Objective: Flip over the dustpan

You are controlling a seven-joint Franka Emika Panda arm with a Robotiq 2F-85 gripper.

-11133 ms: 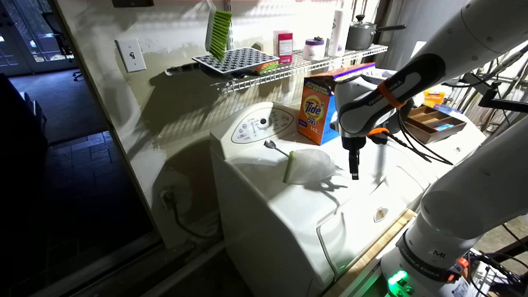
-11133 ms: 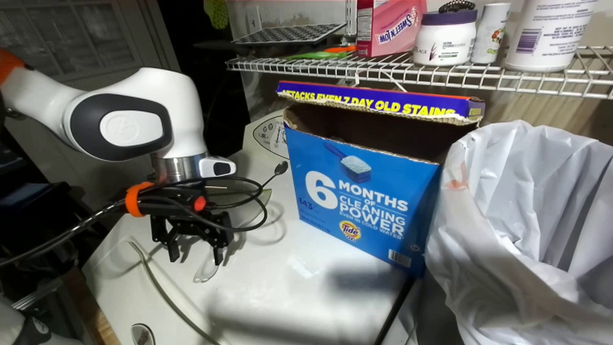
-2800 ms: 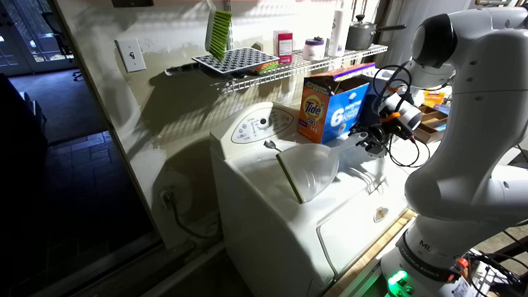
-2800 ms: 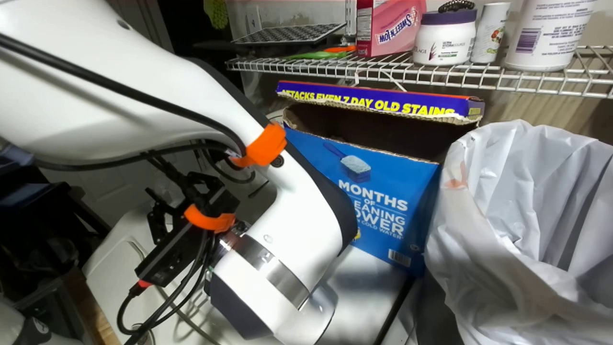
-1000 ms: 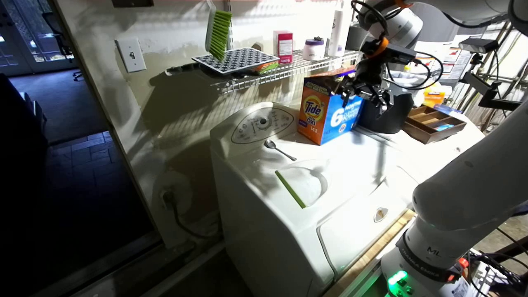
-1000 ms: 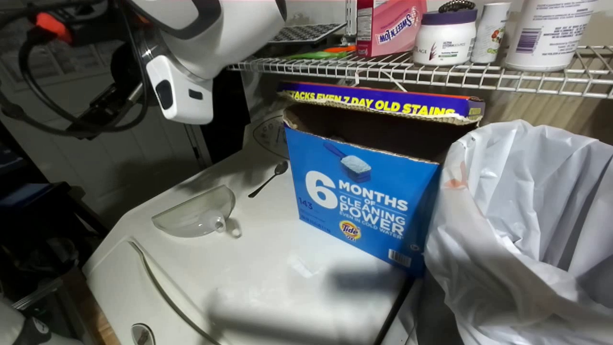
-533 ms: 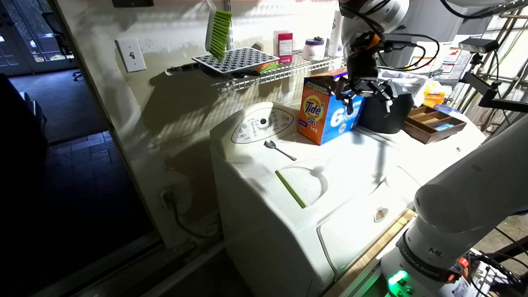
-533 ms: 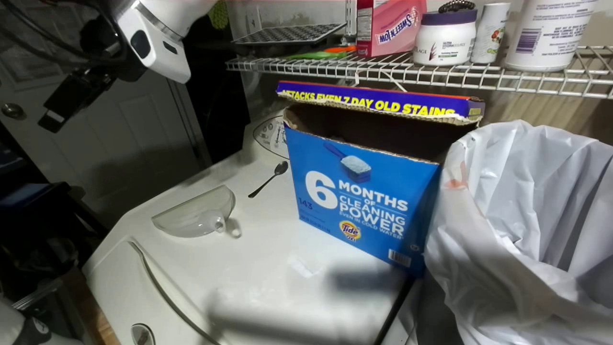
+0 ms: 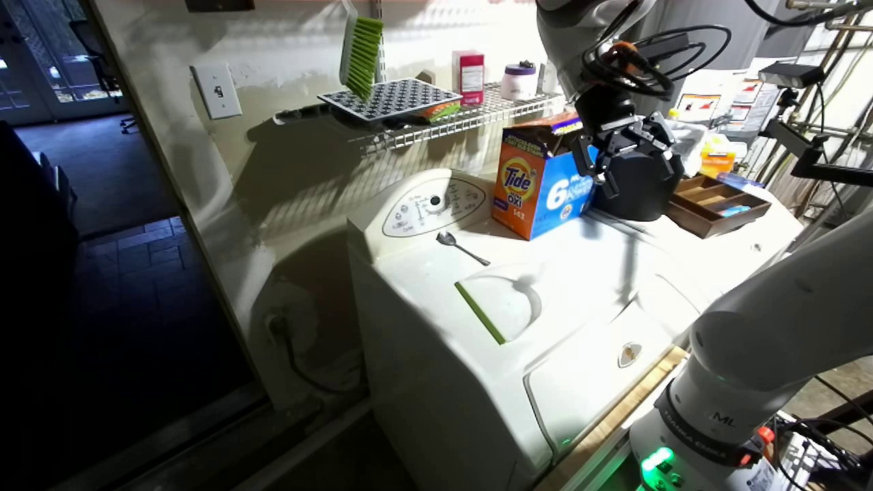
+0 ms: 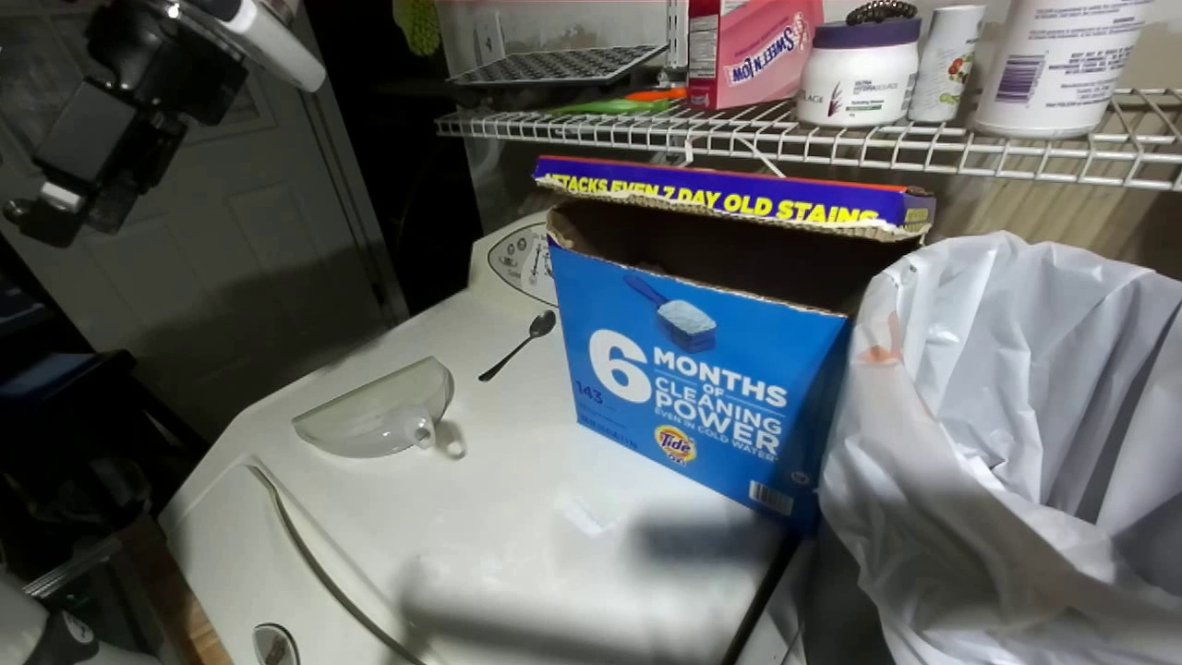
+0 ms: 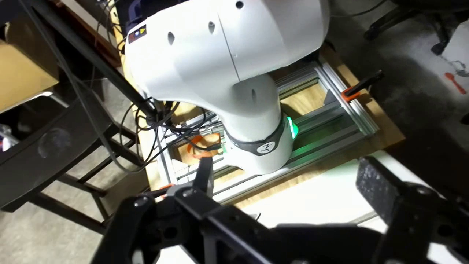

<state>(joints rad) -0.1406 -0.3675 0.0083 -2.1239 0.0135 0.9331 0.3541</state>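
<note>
The pale whitish dustpan (image 9: 501, 303) lies on top of the white washer (image 9: 436, 293), its green lip flat on the surface and facing the washer's left side. Its hollow side appears to face up, with a curved back wall behind the lip. In an exterior view the dustpan (image 10: 374, 420) shows its short handle end pointing toward the camera, slightly raised. My gripper (image 9: 642, 183) is open and empty, high above the washer and well away from the dustpan, in front of the box and bin. In the wrist view the gripper (image 11: 287, 179) has wide-apart fingers; the dustpan is out of view there.
A dark spoon (image 9: 464, 249) lies behind the dustpan. The orange-and-blue box (image 9: 522, 184) stands at the back of the washer. A bin with a white bag (image 10: 1007, 416) and a wooden tray (image 9: 716, 211) stand beyond it. A wire shelf (image 10: 785, 148) with items hangs above.
Earlier the dustpan lay domed side up; then my gripper held its handle, tilting it. The gripper has let go, risen and kept turning. The dustpan now lies still in a new orientation.
</note>
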